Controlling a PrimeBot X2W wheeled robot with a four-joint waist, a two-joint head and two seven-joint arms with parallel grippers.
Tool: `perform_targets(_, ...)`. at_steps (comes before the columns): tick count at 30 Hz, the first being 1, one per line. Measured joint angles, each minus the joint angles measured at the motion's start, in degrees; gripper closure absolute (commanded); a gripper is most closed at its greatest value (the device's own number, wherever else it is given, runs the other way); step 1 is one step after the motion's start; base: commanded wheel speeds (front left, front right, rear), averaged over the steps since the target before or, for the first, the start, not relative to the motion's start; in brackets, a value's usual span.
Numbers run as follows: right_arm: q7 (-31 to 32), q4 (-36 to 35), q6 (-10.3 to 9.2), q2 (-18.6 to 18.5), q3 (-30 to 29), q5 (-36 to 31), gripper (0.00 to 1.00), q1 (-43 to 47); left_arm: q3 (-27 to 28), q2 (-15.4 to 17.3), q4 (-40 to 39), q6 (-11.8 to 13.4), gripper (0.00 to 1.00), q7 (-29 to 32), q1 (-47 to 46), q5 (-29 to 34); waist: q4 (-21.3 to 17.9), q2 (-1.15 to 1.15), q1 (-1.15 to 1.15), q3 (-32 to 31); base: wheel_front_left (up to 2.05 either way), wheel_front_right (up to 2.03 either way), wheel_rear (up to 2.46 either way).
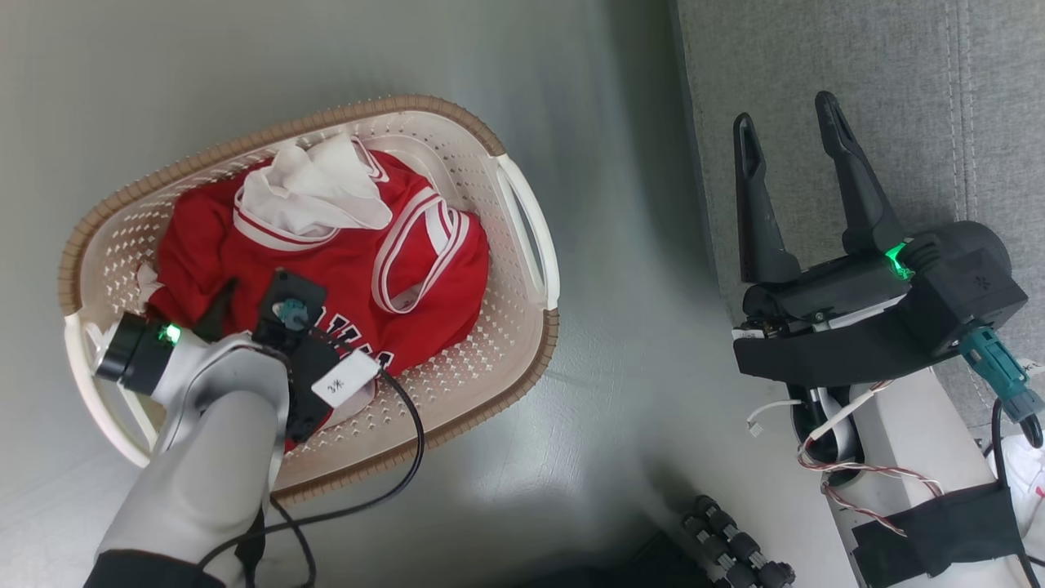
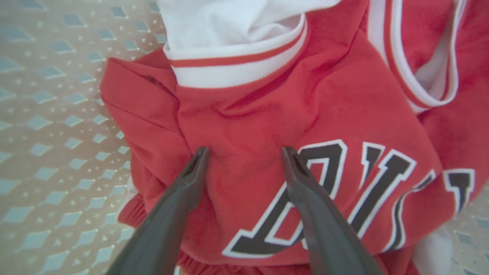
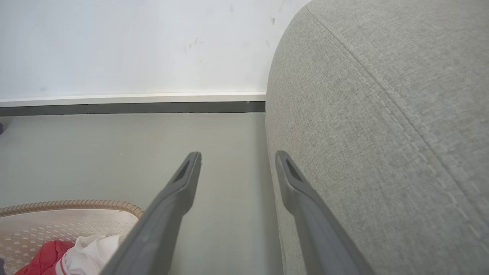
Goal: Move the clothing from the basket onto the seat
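Up close, left claw point(image 2: 244, 152) spread wide, tips just at the red clothing point(image 2: 248, 114); can't tell if touching, nothing gripped. Clothing heaped inside basket point(image 1: 490, 351) on floor point(image 1: 620, 204). Right claw point(image 1: 784, 110) also wide & empty, at edge of grey seat point(image 1: 857, 65), well apart from basket.

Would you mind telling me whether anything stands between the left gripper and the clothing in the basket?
Nothing visible does: the open left gripper points straight at the clothing lying uncovered in the basket.
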Motion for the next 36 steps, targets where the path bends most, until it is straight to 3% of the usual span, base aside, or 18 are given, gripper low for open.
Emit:
perform_targets(5, -0.05, 0.1, 0.0, 0.07, 0.2, 0.0, 0.0, -0.14, 0.71, -0.77, 1.01, 0.04, 0.02, 0.51, -0.69, 0.27, -0.25, 0.0, 0.0, 0.49, 0.0, 0.0, 0.0)
perform_targets(6, -0.05, 0.12, 0.01, 0.09, 0.27, 0.0, 0.0, -0.14, 0.78, -0.88, 1.35, 0.04, 0.18, 0.65, -0.69, 0.43, -0.3, 0.0, 0.0, 0.54, 0.0, 0.0, 0.0)
perform_targets(7, -0.05, 0.13, 0.01, 0.1, 0.32, 0.0, 0.0, -0.16, 0.86, -0.97, 1.57, 0.04, 0.5, 1.02, -0.7, 0.74, -0.35, 0.0, 0.0, 0.58, 0.0, 0.0, 0.0)
perform_targets(8, -0.07, 0.14, 0.01, 0.11, 0.35, 0.0, 0.0, -0.19, 0.98, -1.02, 1.83, 0.04, 0.59, 1.08, -0.71, 0.77, -0.4, 0.0, 0.0, 0.63, 0.0, 0.0, 0.0)
perform_targets(11, -0.07, 0.29, 0.01, 0.2, 0.38, 0.0, 0.0, -0.29, 1.33, -1.04, 2.45, 0.04, 1.0, 1.78, -0.73, 1.68, -0.52, 0.0, 0.0, 0.72, 0.0, 0.0, 0.0)
perform_targets(20, -0.05, 2.69, 0.37, 0.55, 0.35, 0.35, 0.0, -1.02, 1.61, -2.11, 3.53, 0.04, 1.0, 0.42, -0.73, 2.44, -0.58, 0.0, 0.0, -0.65, 0.0, 0.0, 0.0)
perform_targets(29, 0.01, 6.58, 0.51, 0.73, -0.68, 0.67, 0.0, -0.8, 0.85, -4.79, 1.88, -0.12, 1.0, -7.26, -0.18, 0.34, 0.3, 0.0, 0.01, -4.99, 0.0, 0.0, 0.0)
perform_targets(36, 0.01, 8.62, 0.6, -0.3, -1.49, 0.57, 0.0, 0.95, 0.26, -5.46, -0.44, -2.41, 1.0, -13.38, 0.88, -2.11, 1.86, 0.0, 0.0, -9.41, 0.0, 0.0, 0.0)
